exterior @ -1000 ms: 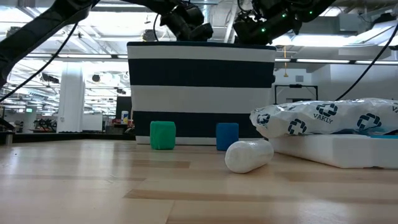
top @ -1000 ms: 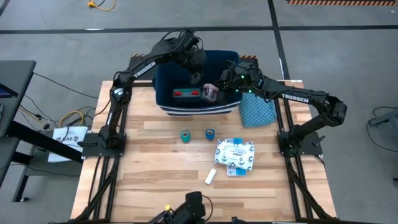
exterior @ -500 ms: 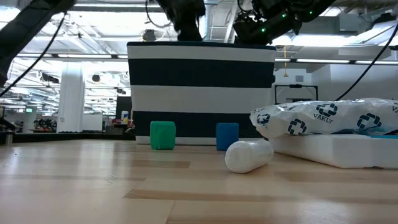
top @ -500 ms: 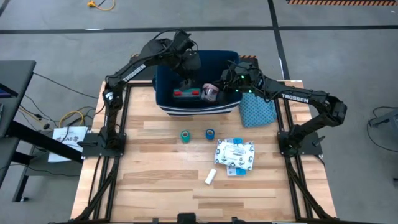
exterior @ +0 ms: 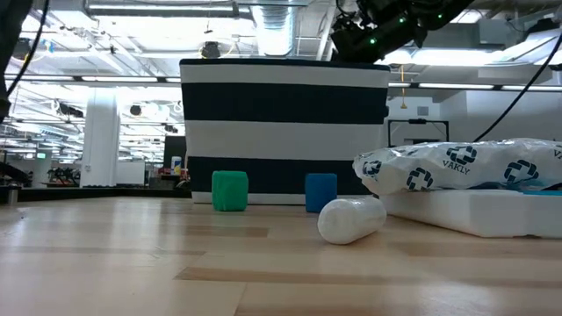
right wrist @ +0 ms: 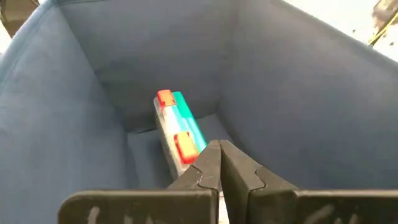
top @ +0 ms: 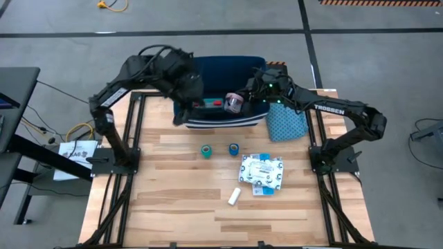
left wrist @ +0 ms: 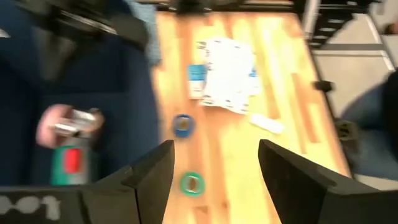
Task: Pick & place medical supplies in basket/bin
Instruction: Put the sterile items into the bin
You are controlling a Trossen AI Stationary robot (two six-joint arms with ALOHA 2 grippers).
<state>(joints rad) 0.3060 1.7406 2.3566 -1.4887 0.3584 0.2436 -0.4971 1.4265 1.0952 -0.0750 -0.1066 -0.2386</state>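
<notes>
The dark navy bin (top: 221,68) stands at the table's far middle, its striped wall (exterior: 281,132) facing the low view. The red-teal long pack (top: 210,105) (right wrist: 180,130) lies on its floor. The pink round thing (top: 234,103) (left wrist: 53,124) sits beside it. My left gripper (top: 183,109) (left wrist: 214,168) hangs open over the bin's left near corner. My right gripper (top: 246,97) (right wrist: 219,149) is shut inside the bin's right side, fingers pointing at the pack. On the table rest the teal roll (top: 206,150), blue roll (top: 234,149), white-blue packets (top: 261,171) and white tube (top: 234,196). My right gripper is shut, and the pink round thing lies right at its fingertips in the high view. Its own wrist view shows nothing between the fingers. Whether it touches the pink thing, I cannot tell.
A teal dotted cloth (top: 285,124) lies against the bin's right near corner, under my right arm. The rolls (exterior: 230,190) (exterior: 320,192) stand just before the bin's near wall. Bare wood stretches across the table's left half and near edge.
My left gripper has drawn back from over the bin's far part toward the table's left and near side. It has left the low view. Its arm has swung out to the left. The pack, the pink thing and my right arm have stayed put.
</notes>
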